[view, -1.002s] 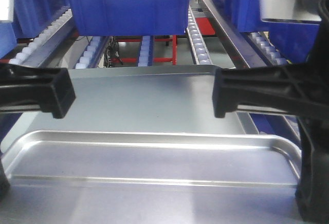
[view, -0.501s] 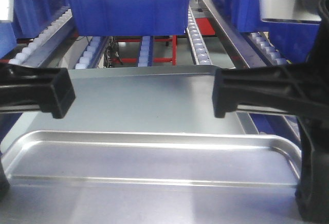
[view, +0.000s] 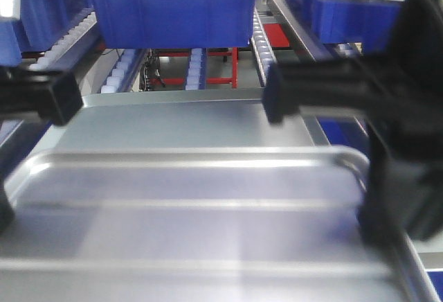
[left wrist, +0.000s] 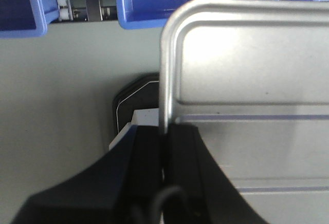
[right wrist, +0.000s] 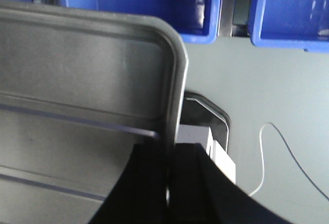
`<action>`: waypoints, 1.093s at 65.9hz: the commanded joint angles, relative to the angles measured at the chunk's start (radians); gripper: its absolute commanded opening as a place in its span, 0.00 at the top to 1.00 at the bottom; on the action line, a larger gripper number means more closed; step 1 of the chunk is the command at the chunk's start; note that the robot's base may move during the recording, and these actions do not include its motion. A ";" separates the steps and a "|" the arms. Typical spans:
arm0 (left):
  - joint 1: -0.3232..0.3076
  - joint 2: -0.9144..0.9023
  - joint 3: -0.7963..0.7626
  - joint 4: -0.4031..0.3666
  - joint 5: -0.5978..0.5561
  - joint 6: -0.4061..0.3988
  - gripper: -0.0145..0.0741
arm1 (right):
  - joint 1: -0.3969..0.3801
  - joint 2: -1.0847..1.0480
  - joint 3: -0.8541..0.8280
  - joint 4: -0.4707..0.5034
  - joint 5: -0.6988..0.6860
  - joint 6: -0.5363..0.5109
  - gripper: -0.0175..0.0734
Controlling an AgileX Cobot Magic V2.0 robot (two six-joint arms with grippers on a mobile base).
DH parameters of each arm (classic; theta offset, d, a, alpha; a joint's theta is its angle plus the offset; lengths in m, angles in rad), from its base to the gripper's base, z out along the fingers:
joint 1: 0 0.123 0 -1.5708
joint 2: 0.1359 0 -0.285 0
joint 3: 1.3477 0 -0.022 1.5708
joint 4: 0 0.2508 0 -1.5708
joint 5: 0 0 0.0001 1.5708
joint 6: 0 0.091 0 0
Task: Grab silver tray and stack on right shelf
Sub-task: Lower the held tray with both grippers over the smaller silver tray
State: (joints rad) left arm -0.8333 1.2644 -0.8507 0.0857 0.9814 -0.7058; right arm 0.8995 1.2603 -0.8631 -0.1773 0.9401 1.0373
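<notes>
The silver tray is shiny, with a rounded rim and two long ribs, and it is held between both arms in the front view. In the left wrist view my left gripper is shut on the left rim of the silver tray. The right wrist view shows my right gripper shut on the right rim of the silver tray. Just beyond the tray's far rim lies another grey tray, already on the shelf, with lanes of white rollers sloping up behind it.
Blue plastic bins sit on the roller lanes above and behind the tray on the shelf, with more at both sides. A red frame shows between the lanes. A thin white cable lies on the grey floor to the right of the held tray.
The tray has moved a little away from the camera, so its far rim sits higher in view. Both arms have shifted left with it, still clamped on the rims.
</notes>
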 commanded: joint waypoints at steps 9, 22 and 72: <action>0.186 0.019 -0.091 -0.058 -0.104 0.335 0.95 | -0.158 0.072 -0.127 -0.058 -0.081 -0.154 0.75; 0.296 0.131 -0.157 -0.076 -0.240 0.403 0.95 | -0.268 0.215 -0.237 -0.053 -0.196 -0.235 0.75; 0.361 0.356 -0.175 -0.112 -0.528 0.439 0.95 | -0.344 0.500 -0.475 -0.050 -0.279 -0.312 0.75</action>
State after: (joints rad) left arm -0.4620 1.6540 -0.9940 -0.0340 0.5066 -0.2966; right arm 0.5551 1.8128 -1.2940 -0.2262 0.7606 0.7368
